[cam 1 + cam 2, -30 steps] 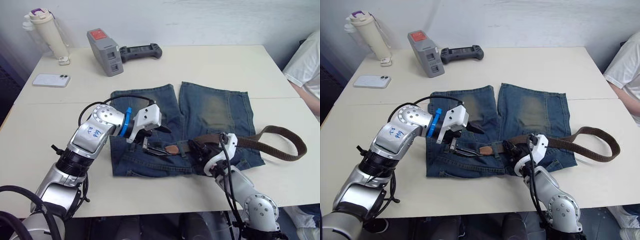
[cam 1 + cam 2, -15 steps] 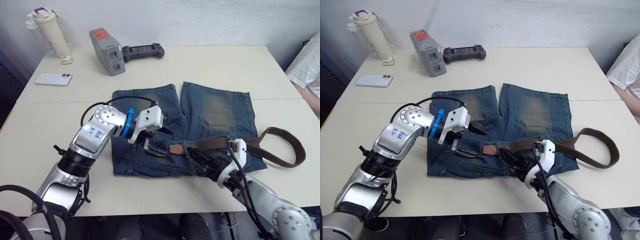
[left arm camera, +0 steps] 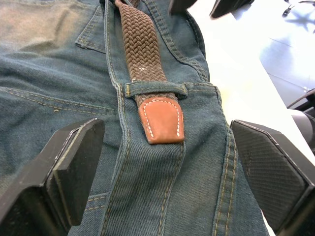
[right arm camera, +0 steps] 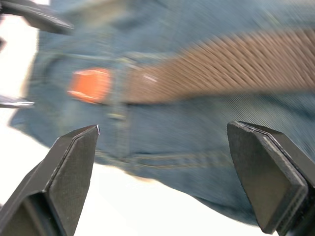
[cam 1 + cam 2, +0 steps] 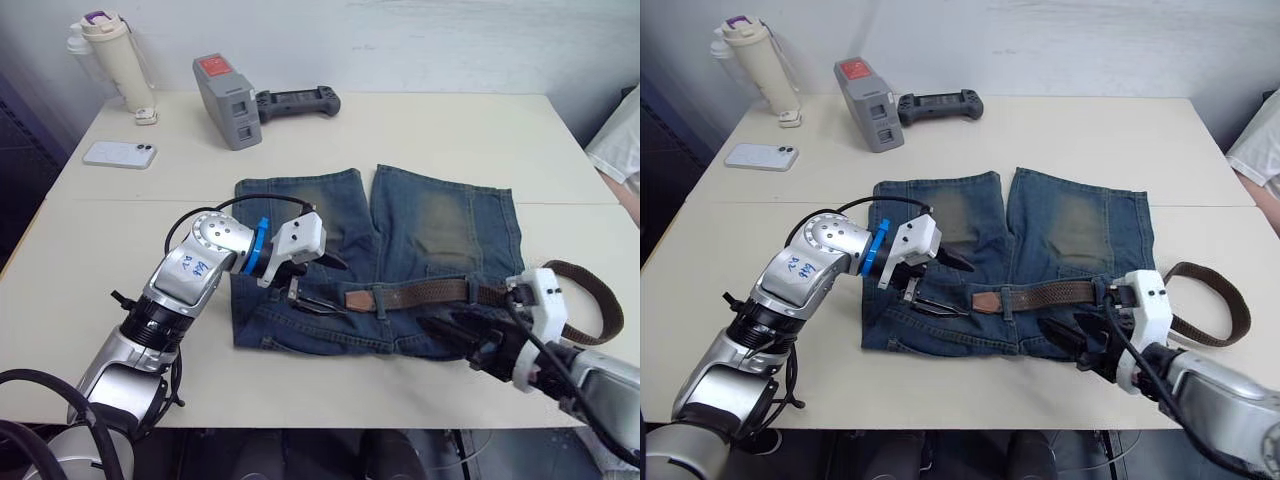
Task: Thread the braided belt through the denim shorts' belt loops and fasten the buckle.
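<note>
Pale desk [image 5: 420, 140] carries everything, with the shorts [image 5: 430, 215] spread flat at its middle, waistband toward the robot and legs pointing away. Nearest the robot, the right tool [image 5: 1080, 345] hangs over the waistband's near edge on the right, its fingers wide apart and holding nothing. Just beyond it the belt [image 5: 1060, 295] lies along the waistband, its long axis running left to right; it passes under two loops [image 3: 155, 89], and the tan tip [image 3: 161, 120] pokes out just past the second loop, pointing toward the robot's left. On the right the slack belt curls in an open loop off the shorts' edge onto the desk. The left tool [image 5: 315, 275] hovers close above the waistband, just left of the tip, its fingers spread wide either side of it and empty. A small metal piece seen against the denim there is part of that tool's own finger, not the buckle. My judgement: the left tool is nearer the tip and should draw it leftward along the waistband. Far off stand a bottle [image 5: 115, 60], phone [image 5: 118, 153], grey box [image 5: 228, 88] and controller [image 5: 298, 101].
</note>
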`<action>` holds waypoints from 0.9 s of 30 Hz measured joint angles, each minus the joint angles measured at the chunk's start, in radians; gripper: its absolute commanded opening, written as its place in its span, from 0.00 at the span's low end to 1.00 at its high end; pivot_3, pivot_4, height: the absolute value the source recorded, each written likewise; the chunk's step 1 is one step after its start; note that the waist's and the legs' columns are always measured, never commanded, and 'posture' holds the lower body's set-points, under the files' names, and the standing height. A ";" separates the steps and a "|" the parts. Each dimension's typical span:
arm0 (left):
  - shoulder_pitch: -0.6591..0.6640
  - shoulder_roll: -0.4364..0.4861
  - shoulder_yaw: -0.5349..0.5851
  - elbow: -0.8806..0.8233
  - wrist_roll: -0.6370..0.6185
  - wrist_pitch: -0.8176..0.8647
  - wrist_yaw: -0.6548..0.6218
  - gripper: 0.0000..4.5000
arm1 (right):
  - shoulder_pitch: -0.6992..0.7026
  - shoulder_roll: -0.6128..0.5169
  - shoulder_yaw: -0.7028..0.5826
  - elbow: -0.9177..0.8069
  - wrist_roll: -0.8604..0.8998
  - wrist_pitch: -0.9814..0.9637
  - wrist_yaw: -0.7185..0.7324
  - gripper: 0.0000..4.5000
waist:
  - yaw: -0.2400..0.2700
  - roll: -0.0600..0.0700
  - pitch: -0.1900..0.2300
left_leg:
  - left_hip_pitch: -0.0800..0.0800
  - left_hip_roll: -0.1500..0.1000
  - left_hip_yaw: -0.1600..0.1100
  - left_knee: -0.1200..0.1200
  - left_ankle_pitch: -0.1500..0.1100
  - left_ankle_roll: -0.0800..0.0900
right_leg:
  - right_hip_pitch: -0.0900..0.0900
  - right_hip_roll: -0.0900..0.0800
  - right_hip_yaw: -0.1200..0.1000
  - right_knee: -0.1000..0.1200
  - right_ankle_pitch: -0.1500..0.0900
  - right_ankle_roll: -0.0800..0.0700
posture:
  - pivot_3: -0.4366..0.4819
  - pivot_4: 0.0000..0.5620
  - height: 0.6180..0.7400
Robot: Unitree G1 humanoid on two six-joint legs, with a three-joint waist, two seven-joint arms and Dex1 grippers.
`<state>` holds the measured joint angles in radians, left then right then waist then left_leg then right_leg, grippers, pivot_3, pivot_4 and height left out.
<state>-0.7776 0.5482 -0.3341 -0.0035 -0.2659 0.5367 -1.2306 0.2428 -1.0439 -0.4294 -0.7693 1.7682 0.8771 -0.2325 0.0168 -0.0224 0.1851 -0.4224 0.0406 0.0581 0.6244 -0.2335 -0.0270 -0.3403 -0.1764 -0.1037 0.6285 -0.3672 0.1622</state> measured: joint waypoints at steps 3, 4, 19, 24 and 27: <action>-0.003 0.010 0.001 0.000 -0.002 0.000 -0.018 1.00 | 0.025 -0.090 -0.016 0.022 -0.134 0.049 0.043 0.80 | 0.009 -0.001 0.000 | -0.001 0.000 0.000 0.001 -0.001 0.000 | 0.000 0.000 0.000 0.000 0.000 0.000 | 0.48 0.27 1.00; -0.004 0.012 0.001 0.000 -0.002 -0.001 -0.024 1.00 | 0.034 -0.097 -0.015 0.040 -0.182 0.062 0.051 0.69 | 0.010 -0.001 0.000 | -0.001 0.000 0.000 0.002 -0.001 0.000 | 0.000 0.000 0.000 0.000 0.000 0.000 | 0.48 0.27 1.00; -0.020 -0.065 -0.043 -0.004 0.085 -0.269 -0.020 1.00 | -0.061 0.192 0.192 0.148 -0.521 0.068 0.020 0.01 | 0.002 -0.003 -0.001 | 0.000 0.000 0.000 0.004 -0.001 0.000 | 0.001 0.000 0.000 0.000 0.000 0.000 | 0.48 0.27 1.00; 0.001 -0.079 -0.062 0.122 0.210 -0.550 0.036 1.00 | -0.087 0.233 0.205 0.146 -0.544 0.096 0.003 0.01 | -0.005 -0.005 -0.001 | 0.000 0.001 0.000 0.005 -0.001 0.000 | 0.002 0.001 0.000 -0.001 0.001 -0.001 | 0.48 0.27 1.00; 0.001 -0.104 -0.073 0.166 0.245 -0.624 0.057 1.00 | -0.108 0.247 0.205 0.148 -0.554 0.116 -0.002 0.01 | -0.006 -0.006 -0.002 | 0.000 0.002 0.000 0.005 -0.001 0.000 | 0.002 0.001 0.000 -0.001 0.001 -0.002 | 0.48 0.27 1.00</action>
<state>-0.7769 0.4444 -0.4067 0.1625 -0.0205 -0.0870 -1.1741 0.1346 -0.7973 -0.2240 -0.6209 1.2143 0.9935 -0.2343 0.0110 -0.0283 0.1832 -0.4220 0.0424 0.0585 0.6293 -0.2348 -0.0268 -0.3385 -0.1752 -0.1038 0.6280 -0.3658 0.1606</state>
